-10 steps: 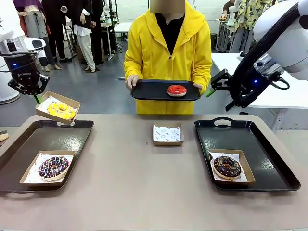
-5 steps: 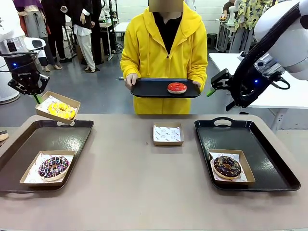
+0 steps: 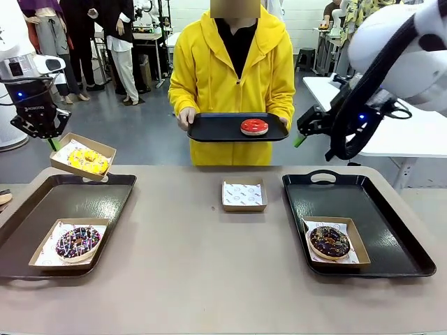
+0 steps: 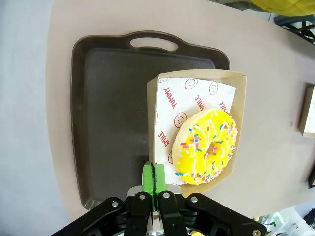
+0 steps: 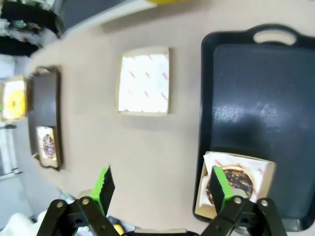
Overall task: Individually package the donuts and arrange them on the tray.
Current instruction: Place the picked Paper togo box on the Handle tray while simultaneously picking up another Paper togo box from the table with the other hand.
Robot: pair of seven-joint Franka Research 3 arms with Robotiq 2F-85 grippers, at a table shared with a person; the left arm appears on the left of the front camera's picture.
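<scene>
My left gripper [image 4: 153, 172] pinches the paper box's [image 4: 197, 73] rim; the yellow-iced donut [image 4: 205, 147] lies in it just beyond the pads [image 4: 147, 177], above the left tray's [image 3: 77, 199] far edge. My right gripper [image 5: 162, 181] hangs open and empty, well apart from that tray.

Table [image 3: 209, 279]: empty box [image 3: 244, 195] between left tray [image 3: 84, 202] and right tray [image 3: 349, 195]. Left donut [image 3: 77, 241] and right donut [image 3: 330, 241], boxed, at trays' near ends. 3rd donut [image 3: 86, 160] in its box [image 3: 75, 169] above left tray's far edge. 4th donut [image 3: 254, 126] on person's tray [image 3: 213, 130], behind table.

The yellow-iced donut [image 4: 197, 153] bears multicoloured sprinkles; its brown box [image 4: 202, 74] holds white paper [image 4: 170, 105] printed red. The red-iced donut [image 3: 248, 127] is glossy.
</scene>
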